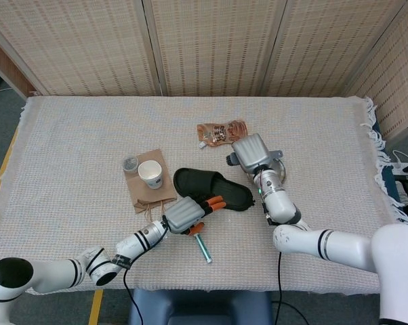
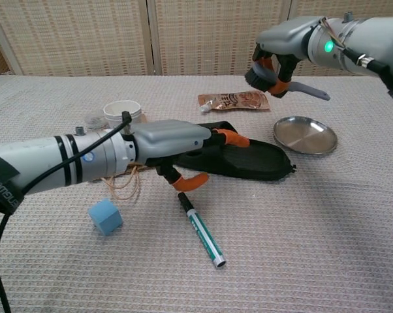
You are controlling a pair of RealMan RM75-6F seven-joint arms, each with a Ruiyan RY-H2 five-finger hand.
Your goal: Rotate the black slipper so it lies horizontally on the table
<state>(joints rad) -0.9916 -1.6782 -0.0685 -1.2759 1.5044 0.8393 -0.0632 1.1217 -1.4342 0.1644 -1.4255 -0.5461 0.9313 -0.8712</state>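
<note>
Chest view puts the marker pen (image 2: 203, 236) nearest, lying on the table cloth (image 2: 314, 248) with a blue cube (image 2: 106, 216) to its left. Just behind them the left hand (image 2: 177, 147) reaches over the near edge of the black slipper (image 2: 249, 162); its orange-tipped fingers (image 2: 230, 137) lie spread along the upper while the thumb hooks below, though whether it actually pinches the slipper I cannot tell. The slipper lies flat in the middle of the table, its length running left to right with a slight slant in the head view, toe end near the paper cup (image 1: 150, 174). Any remaining turn looks small, so the hand should draw away, leave the slipper as it lies, and avoid dragging the pen. Farther back, the right hand (image 2: 278, 65) hangs raised above the steel plate (image 2: 305, 135), fingers curled and holding a small grey-handled brush, clear of the slipper. Behind it lies the snack pouch (image 2: 234, 100).
</note>
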